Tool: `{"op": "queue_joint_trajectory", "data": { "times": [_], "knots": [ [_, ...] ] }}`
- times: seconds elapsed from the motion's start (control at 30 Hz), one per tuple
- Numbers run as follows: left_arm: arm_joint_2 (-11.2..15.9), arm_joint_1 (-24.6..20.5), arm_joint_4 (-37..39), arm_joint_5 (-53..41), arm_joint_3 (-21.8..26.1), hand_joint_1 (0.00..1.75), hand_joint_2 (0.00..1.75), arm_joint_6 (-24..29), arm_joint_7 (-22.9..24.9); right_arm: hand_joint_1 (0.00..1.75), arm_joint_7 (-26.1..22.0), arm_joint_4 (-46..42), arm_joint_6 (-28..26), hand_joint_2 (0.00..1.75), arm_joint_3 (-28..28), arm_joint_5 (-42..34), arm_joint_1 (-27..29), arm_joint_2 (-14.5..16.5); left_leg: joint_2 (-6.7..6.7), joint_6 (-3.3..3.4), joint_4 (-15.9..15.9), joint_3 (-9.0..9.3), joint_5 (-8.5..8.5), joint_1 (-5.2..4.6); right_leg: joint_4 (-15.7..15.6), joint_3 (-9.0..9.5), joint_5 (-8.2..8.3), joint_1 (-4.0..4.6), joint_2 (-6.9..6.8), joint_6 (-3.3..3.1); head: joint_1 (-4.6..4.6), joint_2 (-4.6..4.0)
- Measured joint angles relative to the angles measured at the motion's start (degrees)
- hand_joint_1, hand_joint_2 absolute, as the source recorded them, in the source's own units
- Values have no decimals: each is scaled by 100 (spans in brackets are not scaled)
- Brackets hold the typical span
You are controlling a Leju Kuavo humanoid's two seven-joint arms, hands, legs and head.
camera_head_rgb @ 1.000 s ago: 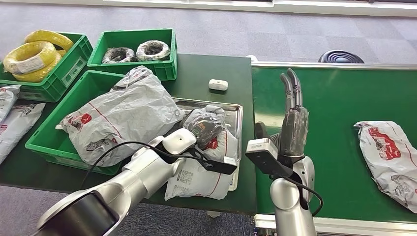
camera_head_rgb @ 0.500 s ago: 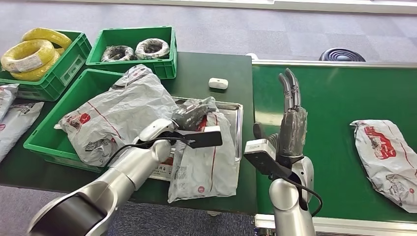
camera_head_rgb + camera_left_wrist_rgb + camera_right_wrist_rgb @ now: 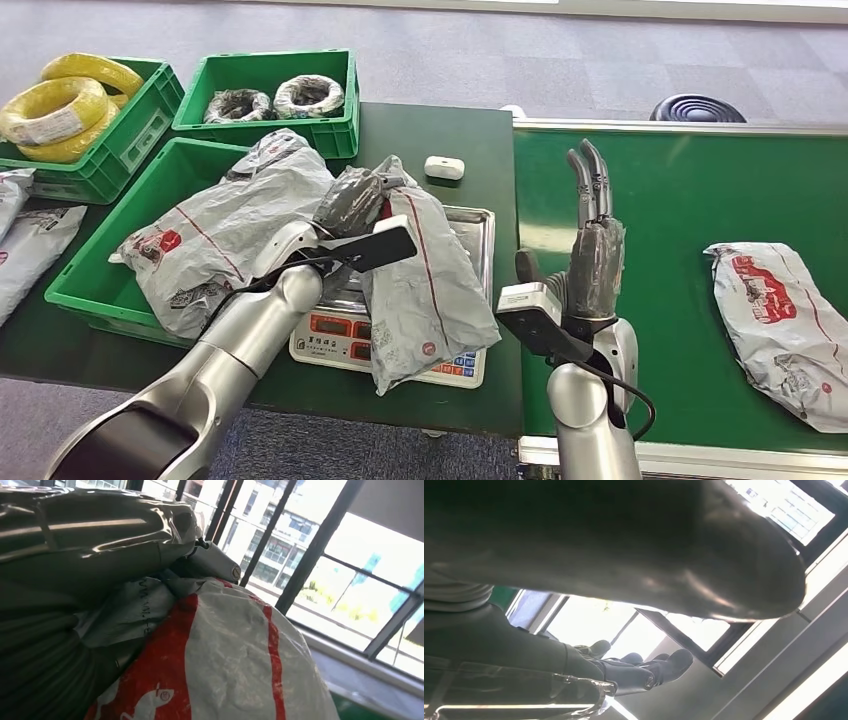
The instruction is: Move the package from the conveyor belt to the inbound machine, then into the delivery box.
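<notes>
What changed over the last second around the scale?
The left hand, gripping the grey package, lifted it off the scale and toward the green crate, uncovering the scale's panel. The right hand stayed raised and open; the package on the belt drifted slightly left.

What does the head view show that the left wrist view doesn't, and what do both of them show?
Head view alone: the scale under the lifted package, the green crate holding another grey package, the right hand upright with fingers straight, and a package on the conveyor belt. Left wrist view alone: large windows with buildings outside. Both: the left hand gripping the grey and red package.
</notes>
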Motion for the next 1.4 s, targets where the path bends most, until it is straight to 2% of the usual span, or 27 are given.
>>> {"op": "queue_joint_trajectory", "data": {
  "times": [0.13, 0.33, 0.47, 0.73, 0.93, 1.2, 1.4],
  "knots": [
    [174, 56, -753, 474, 553, 171, 175, 352, 195, 0, 3, 2, -49, 0, -16, -46, 67, 2, 3, 0, 0, -2, 0, 6, 1, -6, 0, 6, 2, -1, -1, 0],
    [315, 78, -1561, 423, 1473, 168, 175, 728, 495, 0, 18, 1, -91, 0, -56, -34, 196, 6, 2, -1, 0, -6, 0, 9, 1, -7, -1, 8, 2, -1, 1, 0],
    [393, 86, -1705, 221, 1978, 170, 175, 1098, 657, 0, 37, 1, -91, 0, -72, -4, 307, 6, 2, -1, 0, -8, 0, 8, 1, -7, -1, 8, 2, -1, 1, 0],
    [565, 114, -1643, 123, 3056, 171, 175, 1793, 674, 0, 58, 9, -93, 0, -74, -51, 416, 4, 2, -2, 0, -8, 1, 12, 1, -11, -1, 11, 1, -1, 1, 0],
    [601, 128, -1607, 47, 3352, 169, 175, 1880, 701, 0, 64, 19, -93, 0, -66, -74, 416, 4, 1, -2, 0, -13, 1, 12, 0, -11, -1, 11, 1, -1, 2, 0],
    [627, 129, -1343, -1041, 3459, 166, 175, 2757, 1269, 0, 90, 21, -111, 0, -20, -91, 413, 4, 1, -3, 0, -14, 1, 13, 0, -16, -1, 12, 1, -2, 1, 0],
    [621, 131, -995, -1242, 3493, 145, 175, 2832, 1342, 0, 96, 50, -140, 0, 11, -92, 406, 4, 2, -3, 0, -14, 1, 14, 0, -16, -1, 13, 1, -2, 2, 0]
  ]
}}
